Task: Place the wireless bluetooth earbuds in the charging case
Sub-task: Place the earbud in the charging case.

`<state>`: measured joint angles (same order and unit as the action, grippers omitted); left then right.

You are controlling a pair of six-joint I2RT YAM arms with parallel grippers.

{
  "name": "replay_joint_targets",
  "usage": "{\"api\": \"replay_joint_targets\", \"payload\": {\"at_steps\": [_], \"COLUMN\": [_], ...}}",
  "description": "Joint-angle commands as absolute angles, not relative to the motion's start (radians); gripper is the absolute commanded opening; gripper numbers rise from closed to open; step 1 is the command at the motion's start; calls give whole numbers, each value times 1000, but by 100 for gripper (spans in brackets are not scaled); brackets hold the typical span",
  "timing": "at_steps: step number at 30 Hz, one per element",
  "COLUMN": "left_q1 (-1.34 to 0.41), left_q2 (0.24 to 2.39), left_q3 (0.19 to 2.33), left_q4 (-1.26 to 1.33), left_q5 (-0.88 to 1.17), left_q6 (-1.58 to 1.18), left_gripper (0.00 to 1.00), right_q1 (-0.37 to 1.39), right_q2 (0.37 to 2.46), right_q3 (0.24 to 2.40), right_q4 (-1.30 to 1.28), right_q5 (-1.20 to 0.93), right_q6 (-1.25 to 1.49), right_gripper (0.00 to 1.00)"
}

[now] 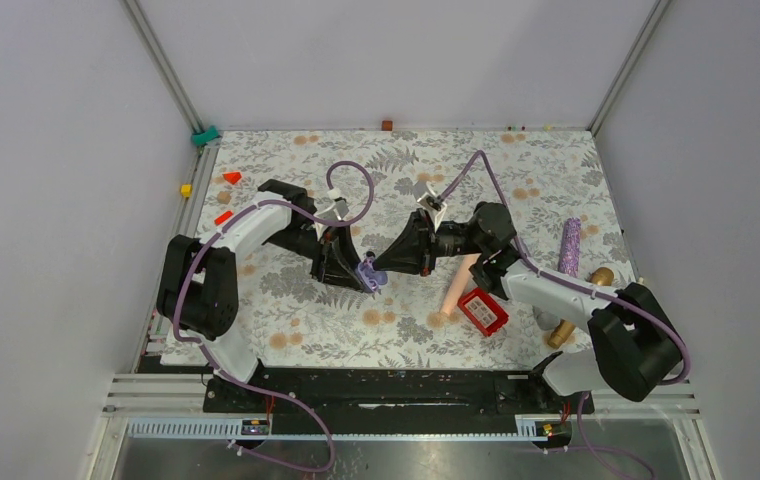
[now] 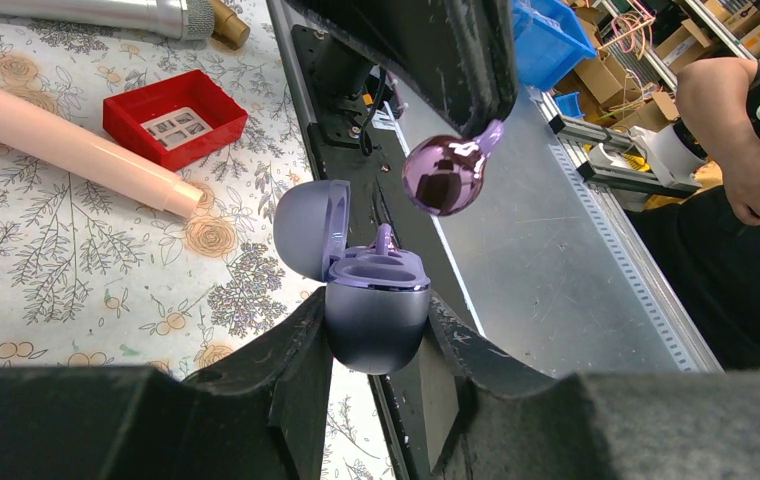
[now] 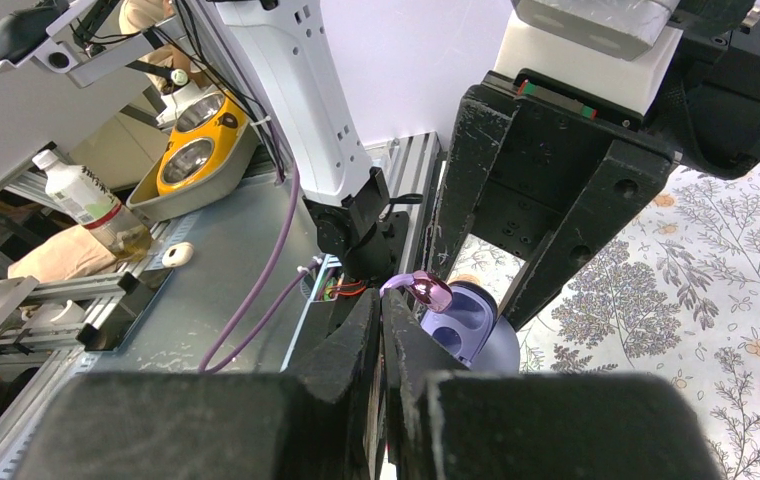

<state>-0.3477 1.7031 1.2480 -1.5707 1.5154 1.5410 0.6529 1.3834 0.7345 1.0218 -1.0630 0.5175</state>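
Left gripper [image 2: 376, 340] is clamped on the case [image 2: 374, 305], lid open, at mid-table [image 1: 286, 305]. Right gripper [image 3: 384, 312] pinches one earbud [image 2: 443, 177] by its stem (glossy purple), poised just above the case's sockets, not touching.

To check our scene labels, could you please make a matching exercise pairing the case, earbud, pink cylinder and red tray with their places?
1 charging case
2 earbud
3 pink cylinder
4 red tray

A lies beside the red tray
B pinched in the right gripper
C holds a pale card
D lid open, in the left gripper

Pairs: 1-D, 2-B, 3-A, 4-C
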Motion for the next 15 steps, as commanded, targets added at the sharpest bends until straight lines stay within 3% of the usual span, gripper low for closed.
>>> {"api": "replay_joint_targets", "payload": {"at_steps": [1,15], "left_q1": [-353,-355], "left_q2": [1671,1673], "left_q3": [1251,1249], "left_q4": [-1610,-1610], "left_q5": [1655,1655], "left_q6": [1560,1556], "left_gripper": [0,0], "right_q1": [668,674], "right_q2": [1395,1405], "right_q3": [733,730], "right_q4": [1053,1016], "right_q5": [-1048,-1040], "right_q6": [473,423], "right_gripper": [7,7]}}
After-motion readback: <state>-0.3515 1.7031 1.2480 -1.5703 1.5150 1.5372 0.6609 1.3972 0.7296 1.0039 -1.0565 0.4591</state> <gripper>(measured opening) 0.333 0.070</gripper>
